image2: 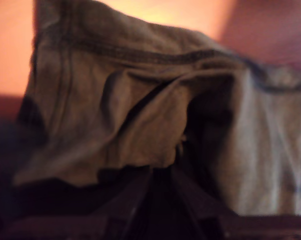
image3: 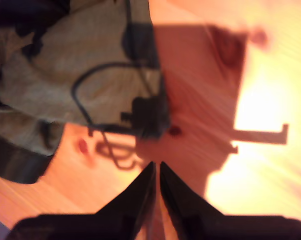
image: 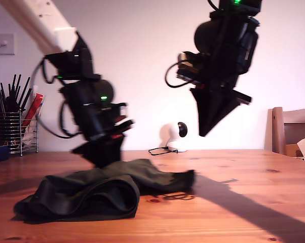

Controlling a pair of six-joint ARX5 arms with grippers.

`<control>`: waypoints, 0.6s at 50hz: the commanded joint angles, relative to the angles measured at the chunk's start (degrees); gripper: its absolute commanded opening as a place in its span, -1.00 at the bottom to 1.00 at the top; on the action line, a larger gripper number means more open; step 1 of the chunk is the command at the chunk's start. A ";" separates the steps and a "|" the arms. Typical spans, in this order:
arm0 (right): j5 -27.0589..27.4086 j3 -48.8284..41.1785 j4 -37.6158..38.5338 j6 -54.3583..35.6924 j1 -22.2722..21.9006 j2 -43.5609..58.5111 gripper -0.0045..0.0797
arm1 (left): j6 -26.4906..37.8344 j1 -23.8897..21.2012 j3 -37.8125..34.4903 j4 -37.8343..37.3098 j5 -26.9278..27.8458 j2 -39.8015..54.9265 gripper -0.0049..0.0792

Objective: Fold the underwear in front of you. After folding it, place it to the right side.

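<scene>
The underwear [image: 97, 190] lies crumpled and partly doubled over on the wooden table [image: 243, 202], toward the exterior view's left. My first gripper [image: 104, 158] is down on its back edge. In the first wrist view its fingers meet at a bunched fold of the underwear [image2: 115, 100], so it is shut on the cloth. My second gripper [image: 203, 132] hangs well above the table at the exterior view's right, pointing down. It is shut [image3: 156, 167] with nothing between its fingers, and the underwear [image3: 55, 85] lies off to one side below it.
A small white round camera [image: 174, 132] with a cable stands at the back of the table. A wire rack of dark utensils [image: 13, 126] sits at the exterior view's far left. A wooden chair [image: 289, 131] stands at the exterior view's right edge.
</scene>
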 commanded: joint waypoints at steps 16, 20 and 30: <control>-0.31 -27.58 33.11 3.48 -3.45 -9.77 -0.92 | -0.46 -3.74 -1.40 2.38 0.81 1.05 -0.66; -0.15 -33.57 38.45 4.02 -3.50 -15.56 -0.92 | -0.46 -3.74 -1.40 2.29 1.77 1.05 -0.66; 0.55 -47.32 48.22 5.84 -3.39 -30.80 -0.92 | -0.42 -5.05 -1.40 3.10 4.83 1.25 -0.66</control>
